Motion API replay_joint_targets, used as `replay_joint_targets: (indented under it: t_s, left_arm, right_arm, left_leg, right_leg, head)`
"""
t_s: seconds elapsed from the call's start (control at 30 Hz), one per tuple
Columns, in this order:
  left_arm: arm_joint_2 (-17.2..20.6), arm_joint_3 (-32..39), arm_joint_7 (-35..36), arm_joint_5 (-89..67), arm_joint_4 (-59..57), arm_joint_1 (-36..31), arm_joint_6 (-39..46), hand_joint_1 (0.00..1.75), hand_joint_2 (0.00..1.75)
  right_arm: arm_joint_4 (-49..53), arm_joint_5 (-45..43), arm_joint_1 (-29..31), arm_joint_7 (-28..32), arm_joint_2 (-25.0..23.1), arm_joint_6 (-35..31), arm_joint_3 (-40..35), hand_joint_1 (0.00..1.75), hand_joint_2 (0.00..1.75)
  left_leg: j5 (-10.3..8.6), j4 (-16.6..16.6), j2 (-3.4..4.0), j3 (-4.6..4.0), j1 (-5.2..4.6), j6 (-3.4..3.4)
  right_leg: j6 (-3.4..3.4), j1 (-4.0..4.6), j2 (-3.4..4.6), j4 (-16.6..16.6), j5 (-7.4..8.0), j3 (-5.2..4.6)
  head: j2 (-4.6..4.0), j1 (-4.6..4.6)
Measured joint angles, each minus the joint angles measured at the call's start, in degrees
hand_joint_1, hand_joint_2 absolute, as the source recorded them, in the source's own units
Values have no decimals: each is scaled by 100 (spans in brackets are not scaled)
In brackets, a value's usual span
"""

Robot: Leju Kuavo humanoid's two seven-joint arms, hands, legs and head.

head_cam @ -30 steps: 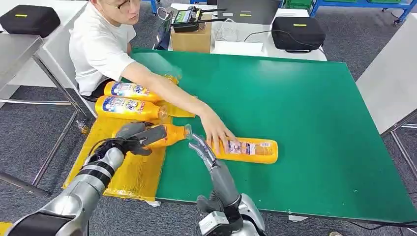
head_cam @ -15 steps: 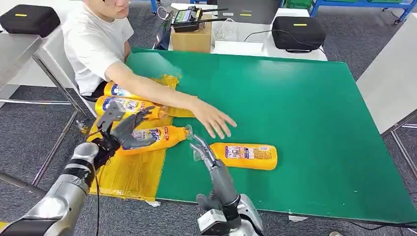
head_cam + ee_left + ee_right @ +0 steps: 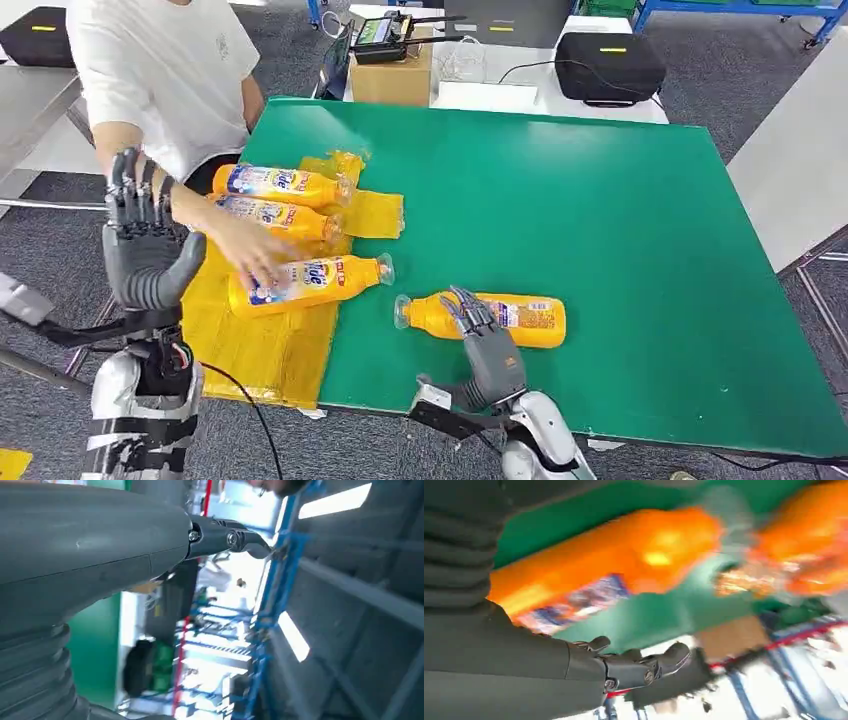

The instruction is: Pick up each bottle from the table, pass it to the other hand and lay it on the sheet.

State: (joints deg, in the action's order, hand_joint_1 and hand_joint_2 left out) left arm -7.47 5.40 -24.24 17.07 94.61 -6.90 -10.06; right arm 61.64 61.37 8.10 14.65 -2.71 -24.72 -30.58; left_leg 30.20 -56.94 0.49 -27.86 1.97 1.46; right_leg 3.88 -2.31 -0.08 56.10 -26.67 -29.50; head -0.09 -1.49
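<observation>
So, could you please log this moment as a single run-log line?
left hand: raised, open, holds nothing | right hand: open, at bottle on table | three bottles lie on yellow sheet | person's hand on nearest sheet bottle

The bottles (image 3: 484, 318) look like glossy orange plastic with clear caps and printed paper labels. The yellow sheet (image 3: 262, 340) is thin, crinkled, shiny film. The green table (image 3: 600, 230) top is smooth and matt. At twelve o'clock sits a plain cardboard box (image 3: 390, 78).

left robot hand (image 3: 148, 250) raised, empty; right robot hand (image 3: 488, 350) empty.
</observation>
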Motion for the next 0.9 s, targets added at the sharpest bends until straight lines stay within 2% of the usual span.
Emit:
replay_joint_targets:
  t_s: [0.27,0.5,0.7,0.9]
  left_arm:
    - [-431,76,-352,-352,863,695,357,0,175]
    - [-564,105,-357,-416,1184,879,372,0,175]
    - [-595,-98,-341,-746,1236,864,573,0,175]
    - [-593,-306,-306,-796,1162,738,827,0,175]
  right_arm:
    - [-123,820,26,-648,241,248,267,0,175]
    - [-125,973,159,-823,411,403,422,0,175]
    - [-392,857,663,-866,503,1020,542,0,175]
    - [-1240,709,1271,-866,426,1340,549,0,175]
  left_leg:
    - [0,0,0,0,0,0]
    - [0,0,0,2,0,0]
    - [-1,-1,1,6,0,-1]
    - [-1,-2,0,16,0,-1]
  right_leg:
    - [0,0,0,0,0,0]
    - [0,0,1,1,0,1]
    - [1,0,3,1,2,2]
    - [1,0,3,0,2,9]
  head:
    - [0,0]
    - [0,0]
    - [0,2]
    - [0,0]
